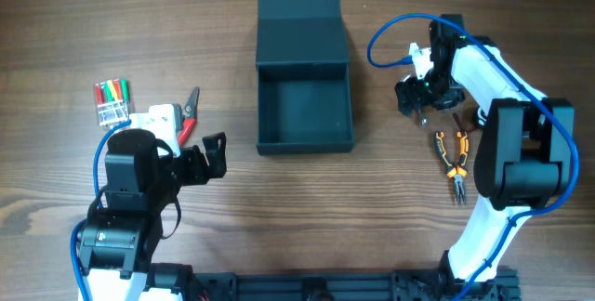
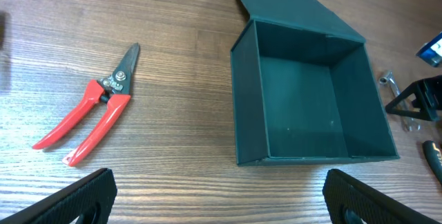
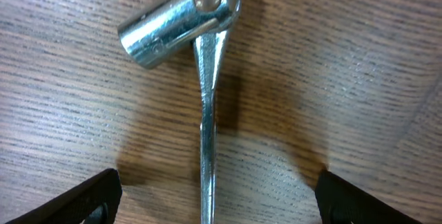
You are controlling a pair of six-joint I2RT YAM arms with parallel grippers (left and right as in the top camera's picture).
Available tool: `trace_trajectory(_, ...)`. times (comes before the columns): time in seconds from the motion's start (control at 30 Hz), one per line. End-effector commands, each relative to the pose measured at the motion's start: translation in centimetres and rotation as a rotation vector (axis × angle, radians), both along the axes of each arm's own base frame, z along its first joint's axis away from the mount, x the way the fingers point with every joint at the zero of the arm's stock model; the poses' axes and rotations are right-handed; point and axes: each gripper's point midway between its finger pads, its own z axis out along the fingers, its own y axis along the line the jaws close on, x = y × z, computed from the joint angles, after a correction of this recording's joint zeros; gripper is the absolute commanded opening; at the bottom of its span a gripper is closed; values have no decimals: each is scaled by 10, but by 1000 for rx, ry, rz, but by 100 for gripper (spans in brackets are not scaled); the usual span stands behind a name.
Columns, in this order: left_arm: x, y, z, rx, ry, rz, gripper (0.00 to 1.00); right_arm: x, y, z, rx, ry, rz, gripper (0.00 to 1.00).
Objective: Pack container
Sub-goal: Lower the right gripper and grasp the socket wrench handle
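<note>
The dark teal container (image 1: 305, 143) stands open in the middle of the table, its flap lid (image 1: 299, 24) folded back, and nothing lies inside it (image 2: 248, 99). My left gripper (image 1: 214, 157) hovers to its left, open and empty (image 2: 221, 207), with its fingers (image 2: 76, 200) spread wide over bare wood. My right gripper (image 1: 416, 97) hangs low to the right of the container. It is open (image 3: 214, 200) and straddles the shaft of a shiny metal socket wrench (image 3: 206, 92) lying on the table, with both pads (image 3: 90, 196) apart from it.
Red-handled cutters (image 1: 189, 115) (image 2: 90, 117) lie left of the container. A pack of coloured markers (image 1: 112, 101) sits further left. Orange-handled pliers (image 1: 453, 157) lie near the right arm's base. The right gripper's black body (image 2: 418, 99) shows beside the container's right wall.
</note>
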Motion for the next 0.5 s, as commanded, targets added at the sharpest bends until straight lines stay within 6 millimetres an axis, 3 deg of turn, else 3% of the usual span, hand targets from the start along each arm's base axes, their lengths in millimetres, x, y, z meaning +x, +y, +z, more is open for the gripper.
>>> trace_trajectory(0.0, 3, 2, 11, -10, -25, 20, 100, 5, 3, -10, 17, 11, -8, 88)
trace_trajectory(0.17, 3, 2, 11, -10, -25, 20, 100, 4, 3, -10, 17, 12, -8, 70)
trace_trajectory(0.27, 3, 2, 11, -11, -25, 20, 100, 4, 3, -10, 18, 12, -11, 50)
trace_trajectory(0.47, 3, 2, 11, -11, -25, 20, 100, 4, 3, -10, 20, 13, -36, 34)
